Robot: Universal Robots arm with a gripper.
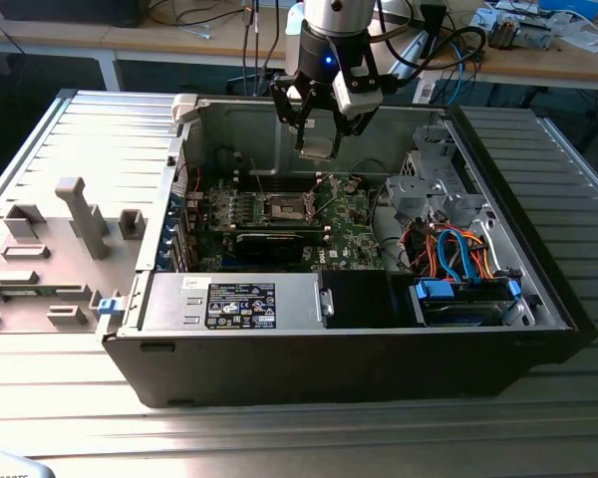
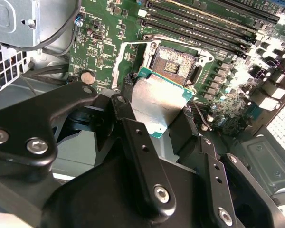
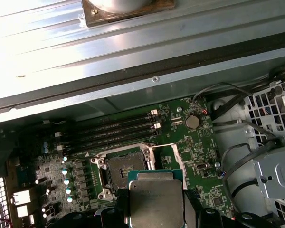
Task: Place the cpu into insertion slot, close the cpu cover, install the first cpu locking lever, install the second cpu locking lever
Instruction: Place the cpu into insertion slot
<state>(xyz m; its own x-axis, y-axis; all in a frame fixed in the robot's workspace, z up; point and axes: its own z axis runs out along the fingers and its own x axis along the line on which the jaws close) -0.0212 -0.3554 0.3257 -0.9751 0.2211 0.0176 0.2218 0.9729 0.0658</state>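
Hovering above the motherboard (image 3: pixel 199 147), the gripper (image 1: pixel 321 134) pinches the cpu (image 2: pixel 159 102) by its edges; it's likely light, stiff, delicate.

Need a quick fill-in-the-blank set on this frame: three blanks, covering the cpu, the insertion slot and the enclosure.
1. The gripper holds the cpu ___ the motherboard, not touching it.
2. The insertion slot is ___: no chip sits in it.
3. The motherboard lies inside an open computer ___.

Missing words: above; empty; case.
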